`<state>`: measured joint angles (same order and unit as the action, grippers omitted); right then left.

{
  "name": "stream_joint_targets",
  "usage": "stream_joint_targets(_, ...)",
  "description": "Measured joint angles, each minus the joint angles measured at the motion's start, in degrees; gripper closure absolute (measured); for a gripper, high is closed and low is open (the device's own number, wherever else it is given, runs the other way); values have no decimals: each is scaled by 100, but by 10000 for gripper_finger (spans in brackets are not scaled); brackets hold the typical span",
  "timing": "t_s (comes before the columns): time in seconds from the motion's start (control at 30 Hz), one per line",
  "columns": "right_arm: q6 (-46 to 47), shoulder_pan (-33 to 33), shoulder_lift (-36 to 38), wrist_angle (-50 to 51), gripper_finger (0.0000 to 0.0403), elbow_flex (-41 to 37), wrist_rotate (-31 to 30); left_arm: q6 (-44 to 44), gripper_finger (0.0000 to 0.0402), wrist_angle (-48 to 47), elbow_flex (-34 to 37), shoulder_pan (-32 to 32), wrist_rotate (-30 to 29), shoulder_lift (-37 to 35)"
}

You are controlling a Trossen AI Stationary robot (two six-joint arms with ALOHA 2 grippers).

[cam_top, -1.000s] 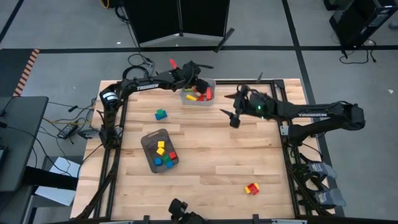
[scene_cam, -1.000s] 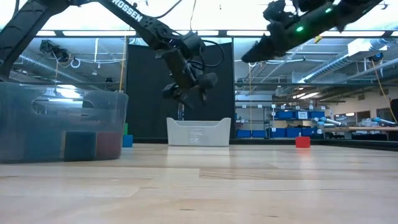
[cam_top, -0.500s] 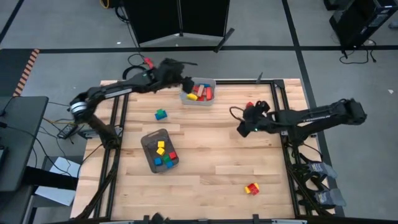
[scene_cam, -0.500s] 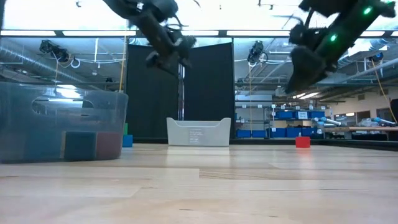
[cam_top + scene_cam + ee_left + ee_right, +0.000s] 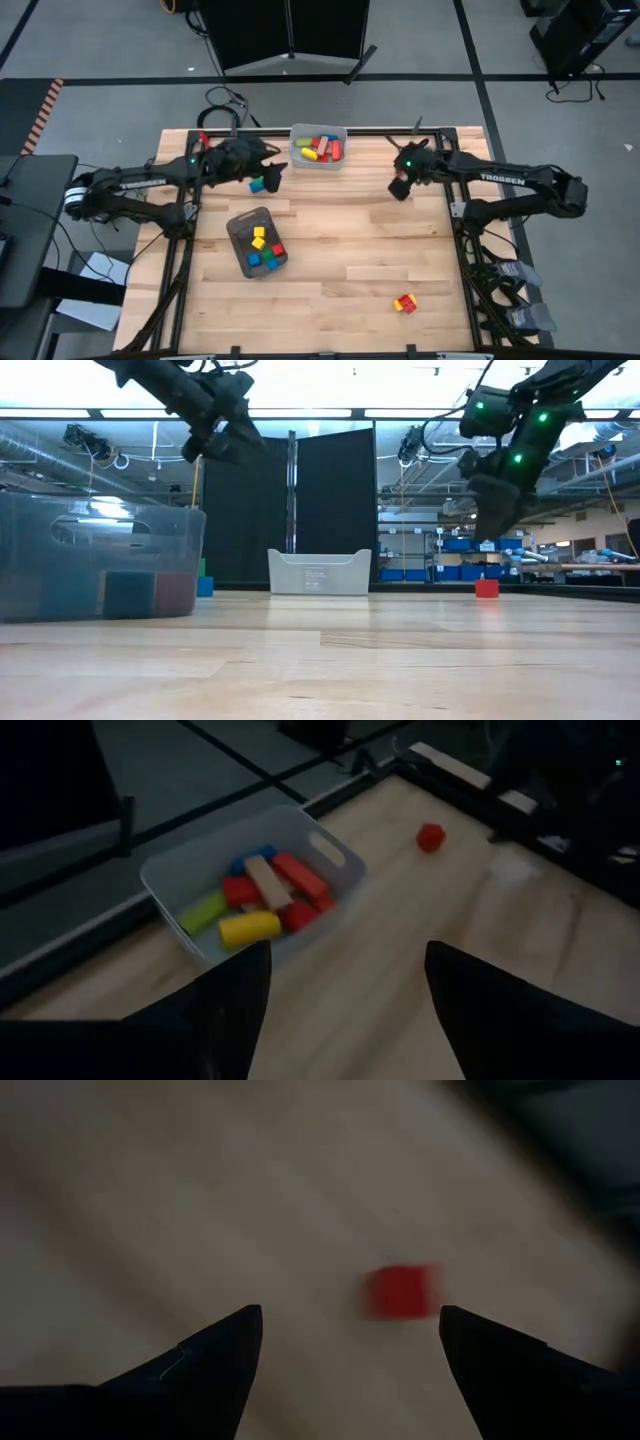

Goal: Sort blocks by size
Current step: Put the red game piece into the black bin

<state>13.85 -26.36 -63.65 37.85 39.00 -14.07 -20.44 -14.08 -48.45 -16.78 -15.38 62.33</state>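
Right end effector (image 5: 345,1350): fingers spread, empty, above the tabletop's (image 5: 350,250) far right corner.
Red cube (image 5: 400,1291): lay just ahead between the spread fingers; no long axis; near the tabletop edge.
Left end effector (image 5: 345,990): spread, empty, beside the green-blue pair (image 5: 259,184).
Bin (image 5: 340,870): held long blocks.
Tray (image 5: 236,228): held cubes.
Nearer arm: right, as judged.

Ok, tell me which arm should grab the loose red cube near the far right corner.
Right. Its open hand hangs over the red cube; the left hand is across the table by the green-blue blocks.
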Motion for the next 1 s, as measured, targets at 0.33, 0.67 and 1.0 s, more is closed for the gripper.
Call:
stream_joint_targets(0.33, 1350, 3257, 321, 85, 97, -2, 1246, -112, 130, -69, 385, 545, -204, -208)
stream_joint_targets(0.67, 4942, 6544, 181, 584, 117, 736, 522, -94, 130, -53, 385, 571, -321, -201)
stream_joint_targets(1.0, 6879, 7781, -1494, 2228, 144, 2297, 15, -88, 130, -38, 383, 571, -347, -197)
